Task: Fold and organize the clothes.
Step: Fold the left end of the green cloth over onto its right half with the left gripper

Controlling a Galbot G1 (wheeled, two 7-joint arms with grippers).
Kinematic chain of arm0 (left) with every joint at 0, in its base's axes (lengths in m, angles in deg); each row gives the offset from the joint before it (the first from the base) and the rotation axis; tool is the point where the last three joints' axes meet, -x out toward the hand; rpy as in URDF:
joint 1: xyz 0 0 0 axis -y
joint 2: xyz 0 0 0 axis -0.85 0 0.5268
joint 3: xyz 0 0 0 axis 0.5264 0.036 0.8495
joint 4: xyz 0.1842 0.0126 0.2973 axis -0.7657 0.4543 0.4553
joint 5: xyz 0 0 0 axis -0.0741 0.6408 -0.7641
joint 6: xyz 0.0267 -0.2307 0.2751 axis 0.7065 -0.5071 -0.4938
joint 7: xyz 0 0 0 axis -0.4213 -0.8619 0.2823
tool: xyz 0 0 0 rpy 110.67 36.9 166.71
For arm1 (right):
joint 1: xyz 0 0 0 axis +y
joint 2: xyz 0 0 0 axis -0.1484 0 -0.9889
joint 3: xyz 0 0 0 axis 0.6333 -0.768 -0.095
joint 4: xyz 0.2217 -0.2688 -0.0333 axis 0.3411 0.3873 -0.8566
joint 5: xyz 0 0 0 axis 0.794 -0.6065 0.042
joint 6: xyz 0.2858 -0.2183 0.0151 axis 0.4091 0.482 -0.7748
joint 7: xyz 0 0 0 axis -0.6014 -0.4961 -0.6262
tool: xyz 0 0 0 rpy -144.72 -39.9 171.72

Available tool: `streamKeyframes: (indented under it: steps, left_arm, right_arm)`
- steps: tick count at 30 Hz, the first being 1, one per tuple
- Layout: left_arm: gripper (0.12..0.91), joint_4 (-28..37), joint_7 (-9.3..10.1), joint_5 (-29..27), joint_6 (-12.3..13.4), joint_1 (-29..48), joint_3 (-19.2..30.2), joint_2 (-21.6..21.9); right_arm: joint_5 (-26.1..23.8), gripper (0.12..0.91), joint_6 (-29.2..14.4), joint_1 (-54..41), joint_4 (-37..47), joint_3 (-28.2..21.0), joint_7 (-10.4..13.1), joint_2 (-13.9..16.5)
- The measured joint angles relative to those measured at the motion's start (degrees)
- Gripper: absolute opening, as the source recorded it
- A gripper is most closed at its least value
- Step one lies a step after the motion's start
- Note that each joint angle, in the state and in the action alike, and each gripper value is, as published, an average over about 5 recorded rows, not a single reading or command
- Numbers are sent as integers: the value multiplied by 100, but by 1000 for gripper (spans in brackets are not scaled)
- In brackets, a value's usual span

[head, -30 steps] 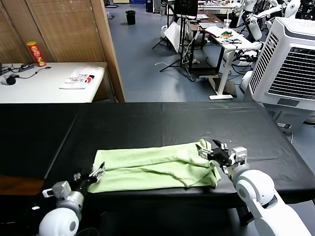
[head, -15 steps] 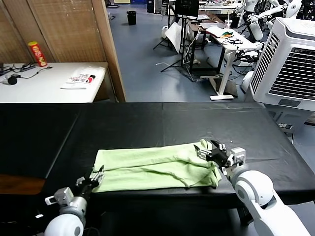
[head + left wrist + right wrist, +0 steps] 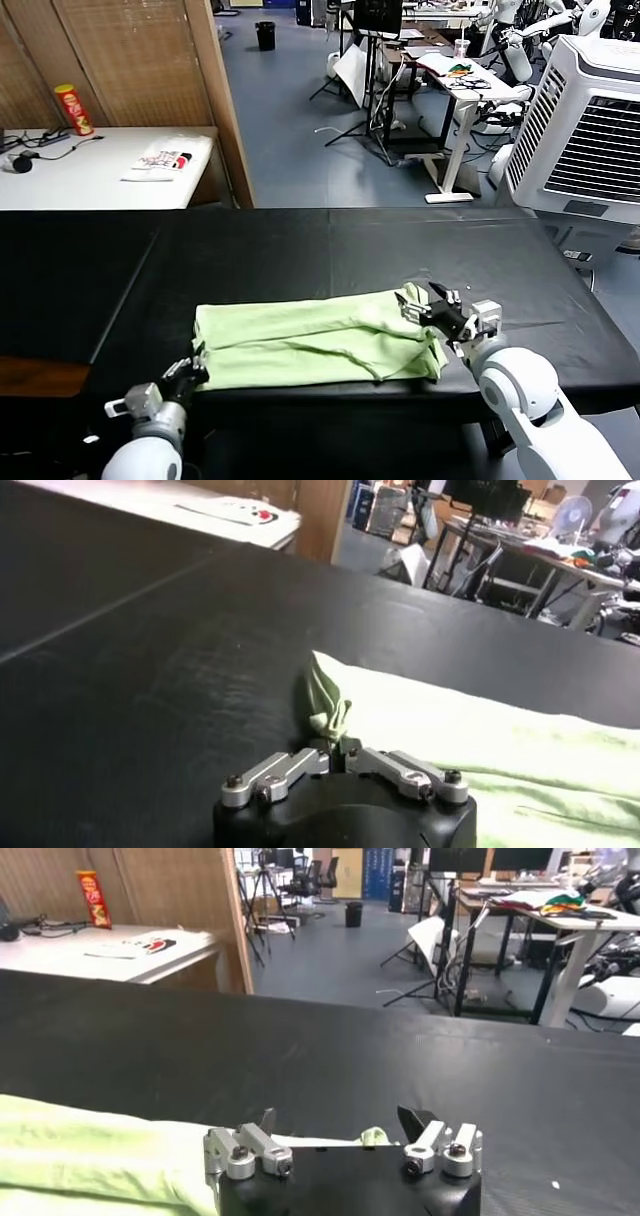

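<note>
The clothes, a pale green T-shirt (image 3: 310,340), lie folded into a long strip across the near part of the black table (image 3: 330,250). My left gripper (image 3: 195,364) is at the middle of the strip's left end. In the left wrist view its jaws (image 3: 337,748) are shut on a bunched bit of the T-shirt (image 3: 450,730). At the strip's right end my right gripper (image 3: 418,305) stands open. The right wrist view shows that gripper (image 3: 340,1123) wide apart over the T-shirt (image 3: 90,1148), with a small green tip of cloth between the fingers.
A white table (image 3: 60,180) at the back left carries a folded white item with red print (image 3: 165,158) and a red can (image 3: 73,108). A wooden partition (image 3: 215,100) stands behind the black table. A large air cooler (image 3: 585,130) stands at the right.
My left gripper has gone from open to shut on the middle of the T-shirt's left end, and that arm has drawn back toward the table's near edge. The right gripper has stayed put.
</note>
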Motion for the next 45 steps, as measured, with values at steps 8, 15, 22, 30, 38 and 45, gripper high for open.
streamKeyframes:
  steps: [8,15,22,30,38,45]
  left_arm:
    - [161,339,-163,-481,236,160,-378,981]
    - [161,735,-154,-461,419,94,-919,2103]
    - [161,507,-46,-455,273,39,-996,2353]
    - [161,-455,263,10,-210,173,-223,1601]
    - [161,-878,663,680,-717,465,805,491]
    - [161,-859,875,743,-880,814,1553,-152]
  right_arm:
    - [-29,798,2,93,-54,145,30,-109]
    - [-131,798,0,206,-68,187,32,-207]
    - [-306,798,-13,321,-84,178,50,-339]
    - [-508,798,-96,495,-81,320,35,-429]
    - [-652,798,-126,598,-48,409,20,-503]
    - [-786,798,-160,659,-7,340,-1,-612]
